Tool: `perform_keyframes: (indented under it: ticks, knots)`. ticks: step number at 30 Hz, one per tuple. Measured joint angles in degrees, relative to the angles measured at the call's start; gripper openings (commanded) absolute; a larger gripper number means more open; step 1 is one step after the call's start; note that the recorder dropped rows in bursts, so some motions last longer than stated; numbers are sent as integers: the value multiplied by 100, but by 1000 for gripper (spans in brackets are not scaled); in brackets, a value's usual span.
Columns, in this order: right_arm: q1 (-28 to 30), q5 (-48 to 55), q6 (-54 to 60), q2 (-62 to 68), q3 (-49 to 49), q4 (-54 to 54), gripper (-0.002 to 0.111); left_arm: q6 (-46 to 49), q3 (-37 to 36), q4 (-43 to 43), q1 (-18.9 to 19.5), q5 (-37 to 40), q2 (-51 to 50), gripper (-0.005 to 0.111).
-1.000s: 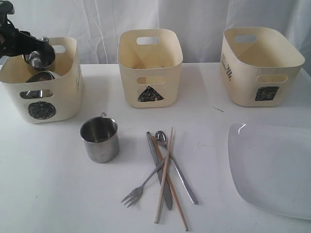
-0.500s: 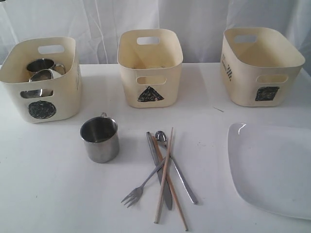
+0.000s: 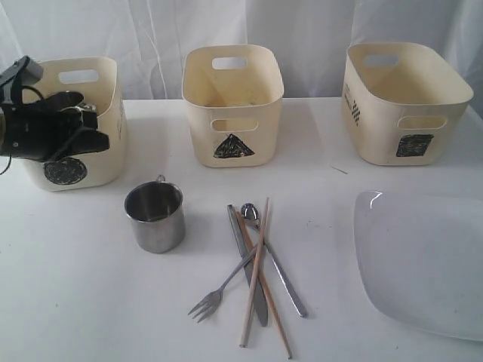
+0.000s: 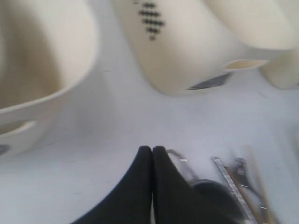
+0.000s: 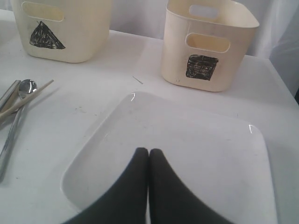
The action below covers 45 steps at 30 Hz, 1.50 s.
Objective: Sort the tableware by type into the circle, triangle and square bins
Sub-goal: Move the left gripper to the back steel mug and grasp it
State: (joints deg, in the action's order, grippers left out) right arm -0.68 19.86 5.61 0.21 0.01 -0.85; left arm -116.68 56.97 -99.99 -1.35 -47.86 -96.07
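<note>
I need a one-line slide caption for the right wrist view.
Shut right gripper pointing at the white plate, square bin beyond.

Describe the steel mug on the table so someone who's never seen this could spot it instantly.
On the white table, find the cream tub marked with a black circle, leftmost in the back row. Just in front of it, toward the middle, stands the steel mug, upright. Unlike the cutlery and plate lying flat to its right, it is tall and round.
</note>
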Motion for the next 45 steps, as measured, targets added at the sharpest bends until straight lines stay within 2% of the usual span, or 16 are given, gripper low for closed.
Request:
perform_keyframes:
  ticks: [4,7,9,11,14,15,16,17,18,20,23,27,34,36,42,45]
  knots:
    - [0,0,0,0,0,0,0,422,-460,-10,0,1904,386,0]
    - [0,0,0,0,0,0,0,3014,-819,-10,0,4488,1256,0]
    - [0,0,0,0,0,0,0,5107,-999,-10,0,5622,1516,0]
    - [0,0,0,0,0,0,0,5992,-1164,129,0,6230,1554,0]
    - [0,0,0,0,0,0,0,6236,-1388,1244,-28,4992,1708,0]
    - [0,0,0,0,0,0,0,6217,-1530,1213,-221,3902,1845,0]
    - [0,0,0,0,0,0,0,5803,-1542,1128,-642,3483,1949,0]
    - [0,0,0,0,0,0,0,5402,-1518,1081,-917,3637,1992,0]
    - [0,0,0,0,0,0,0,4651,-1420,1043,-1388,4525,2014,0]
    - [0,0,0,0,0,0,0,4146,-1137,1434,-1825,5304,2014,0]
    - [0,0,0,0,0,0,0,4267,-608,2950,-2218,5297,1945,0]
    - [0,0,0,0,0,0,0,5595,-295,4732,-2473,6141,1590,0]
    - [0,0,0,0,0,0,0,10941,-282,8647,-2476,8500,1063,0]
    - [0,0,0,0,0,0,0,11934,-282,9376,-2486,8790,1065,0]
    - [0,0,0,0,0,0,0,11934,-198,9887,-2521,7917,1065,1]
    - [0,0,0,0,0,0,0,11668,-61,9887,-2521,7487,1076,16]
